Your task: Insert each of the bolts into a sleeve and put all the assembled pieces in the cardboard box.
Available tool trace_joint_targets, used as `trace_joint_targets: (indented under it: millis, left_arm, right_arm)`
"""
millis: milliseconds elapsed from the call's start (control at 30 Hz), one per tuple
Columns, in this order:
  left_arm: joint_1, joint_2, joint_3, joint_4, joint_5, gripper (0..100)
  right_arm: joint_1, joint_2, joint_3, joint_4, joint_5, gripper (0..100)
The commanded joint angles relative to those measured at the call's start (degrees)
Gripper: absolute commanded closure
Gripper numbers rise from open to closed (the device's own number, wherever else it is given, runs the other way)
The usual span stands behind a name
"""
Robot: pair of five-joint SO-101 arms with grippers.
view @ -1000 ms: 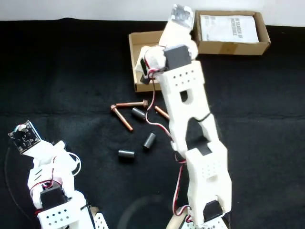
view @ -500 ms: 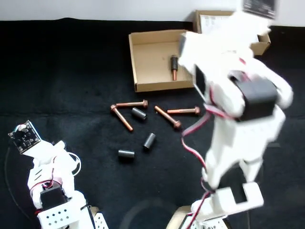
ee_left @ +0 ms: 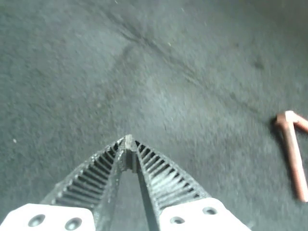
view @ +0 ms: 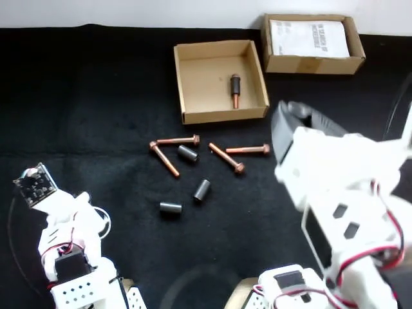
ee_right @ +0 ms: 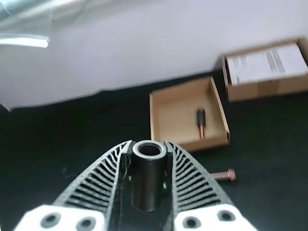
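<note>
Pulled back from the cardboard box, the right gripper is clamped on 1 sleeve. 1 assembled piece lies in the box. The left gripper is closed and empty over the black cloth.

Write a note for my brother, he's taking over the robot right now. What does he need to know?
Left gripper: shut, empty, over bare table near one bolt.
Right gripper: shut on a sleeve, away from the cardboard box.
Done: one bolt-in-sleeve piece lies in the box.
Left: four loose bolts and three sleeves on the black table in front of the box. Join each pair, using the held sleeve too, then box them.
</note>
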Motion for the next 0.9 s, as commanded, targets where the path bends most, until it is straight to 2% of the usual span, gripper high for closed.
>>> trace_joint_targets:
  millis: [0,200,333,433,500,600,733,867]
  left_arm:
    - [3.03,-0.13,1.1,2.29,-0.26,99]
    - [4.35,-0.13,-1.45,7.12,-4.13,99]
    - [7.25,-0.04,-6.55,13.1,-4.22,99]
    - [10.07,0.92,-9.89,13.89,-6.15,99]
    - [11.56,4.62,-13.05,13.71,-7.65,99]
    - [12.88,16.13,-20.35,13.63,-8.62,99]
    - [13.76,39.16,-35.82,14.68,-8.62,99]
    - [14.02,62.2,-54.55,22.42,-11.34,99]
  right_arm:
    - [0.75,-9.1,13.67,0.4,0.62,99.2]
    - [0.84,-21.41,33.27,-4.62,0.62,99.2]
    - [0.84,-30.11,46.46,-12.62,0.7,99.2]
    - [1.1,-36.26,57.01,-19.74,0.7,99.2]
    - [3.82,-40.04,63.25,-24.31,0.7,99.2]
    - [9.8,-44.09,71.34,-30.73,4.13,99.2]
    - [17.27,-48.13,78.73,-37.05,8.44,99.2]
    - [22.02,-51.47,82.68,-40.13,9.58,99.2]
